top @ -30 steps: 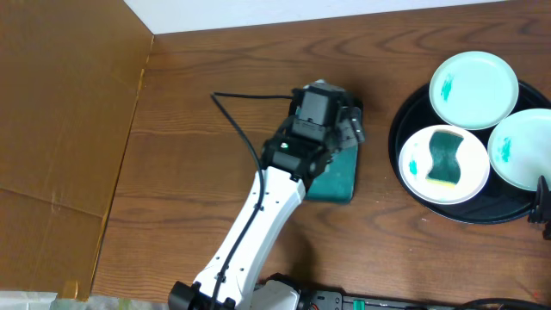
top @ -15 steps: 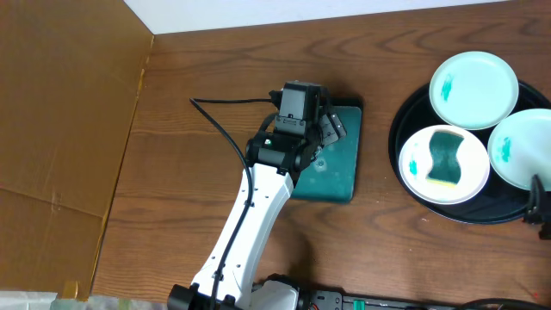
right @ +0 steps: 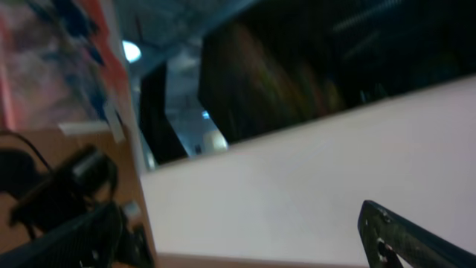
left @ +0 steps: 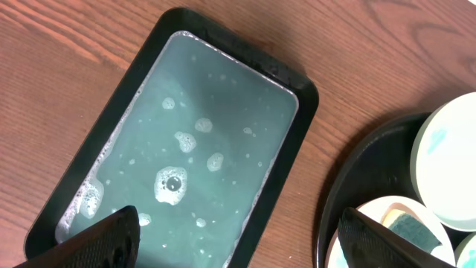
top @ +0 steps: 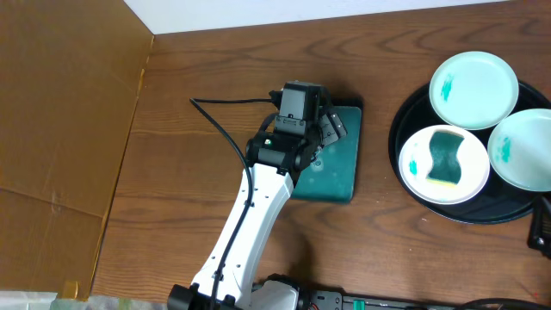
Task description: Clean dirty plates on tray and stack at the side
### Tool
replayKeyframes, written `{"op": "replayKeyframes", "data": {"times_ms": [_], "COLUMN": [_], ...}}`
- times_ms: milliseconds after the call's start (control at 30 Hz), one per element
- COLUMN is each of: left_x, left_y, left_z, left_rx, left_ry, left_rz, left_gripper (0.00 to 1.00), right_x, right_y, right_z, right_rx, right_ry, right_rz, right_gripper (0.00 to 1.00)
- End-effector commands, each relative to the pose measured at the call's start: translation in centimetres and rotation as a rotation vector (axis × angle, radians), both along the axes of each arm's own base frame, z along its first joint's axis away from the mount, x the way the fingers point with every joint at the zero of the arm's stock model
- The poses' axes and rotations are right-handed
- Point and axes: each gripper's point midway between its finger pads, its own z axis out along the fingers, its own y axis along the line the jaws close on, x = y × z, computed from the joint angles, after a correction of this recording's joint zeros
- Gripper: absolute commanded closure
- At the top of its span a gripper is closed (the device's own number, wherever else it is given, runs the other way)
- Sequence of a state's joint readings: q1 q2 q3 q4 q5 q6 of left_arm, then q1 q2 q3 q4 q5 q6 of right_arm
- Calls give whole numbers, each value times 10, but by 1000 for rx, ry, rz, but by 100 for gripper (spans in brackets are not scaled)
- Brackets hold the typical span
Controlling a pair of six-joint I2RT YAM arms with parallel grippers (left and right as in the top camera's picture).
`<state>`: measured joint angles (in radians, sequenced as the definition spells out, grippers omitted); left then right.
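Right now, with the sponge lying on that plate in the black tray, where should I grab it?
Take the sponge across its pinched-in middle, coming straight down from above. It lies flat on the plate, so only its side edges are free, and the narrowed waist should keep a grip from slipping toward the wider ends.

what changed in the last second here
The left end effector slid left across the teal tray, uncovering most of it, its jaws open and empty. The right end effector drew back toward the robot. Nothing was grasped or released. The three dirty plates, the sponge on the leftmost one and the black tray stayed put.
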<state>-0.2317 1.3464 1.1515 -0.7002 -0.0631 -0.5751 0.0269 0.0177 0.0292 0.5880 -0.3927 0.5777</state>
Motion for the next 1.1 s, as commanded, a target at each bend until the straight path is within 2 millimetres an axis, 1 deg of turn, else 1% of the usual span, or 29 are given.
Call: {"op": "replayKeyframes", "data": {"times_ms": [0, 67, 133, 267, 367, 533, 600, 667, 767, 833, 867, 900, 967, 1000, 1033, 1067], "left_x": [0, 0, 0, 0, 0, 0, 0, 0, 0, 0, 0, 0, 0, 0, 0, 0], "left_y": [4, 5, 5, 4, 5, 4, 4, 4, 4, 4, 4, 4, 4, 4, 4, 4], "left_z": [2, 2, 2, 2, 2, 2, 2, 2, 2, 2, 2, 2, 2, 2, 2, 2], "left_rx": [16, 17, 17, 16, 16, 16, 16, 16, 16, 16, 16, 16, 16, 16, 16, 16], "left_ry": [-5, -5, -5, -5, -6, -6, -5, -5, -5, -5, -5, -5, -5, -5, -5, -5], "left_rz": [8, 9, 9, 8, 9, 8, 8, 8, 8, 8, 8, 8, 8, 8, 8, 8], "left_gripper": [14, 14, 14, 14, 14, 14, 14, 14, 14, 14, 14, 14, 14, 14, 14, 14], "right_x": [-14, -19, -18, -6, 11, 44, 50, 53, 52, 49, 50, 53, 61, 66, 73, 79], "right_y": [-8, -9, -9, -10, -10, -9, 1, 21, 54, 70, 75, 77, 79, 80, 79, 79], "right_z": [38, 58, 70, 82, 81, 64, 61, 63, 74, 84, 86, 87, 81, 75, 63, 54], "right_rx": [30, -32, -104, -209, -255, -312, -372, -405, -409, -415, -409, -393, -363, -361, -358, -357], "right_ry": [-69, -79, -46, 105, 280, 623, 703, 731, 699, 635, 620, 629, 681, 710, 766, 812], "right_rz": [-34, -86, -131, -180, -171, -126, -55, 79, 327, 462, 512, 533, 532, 521, 486, 454], "right_gripper": [1, 1, 1, 1, 1, 1, 1, 1, 1, 2, 13, 17, 16, 13, 12, 14]}}
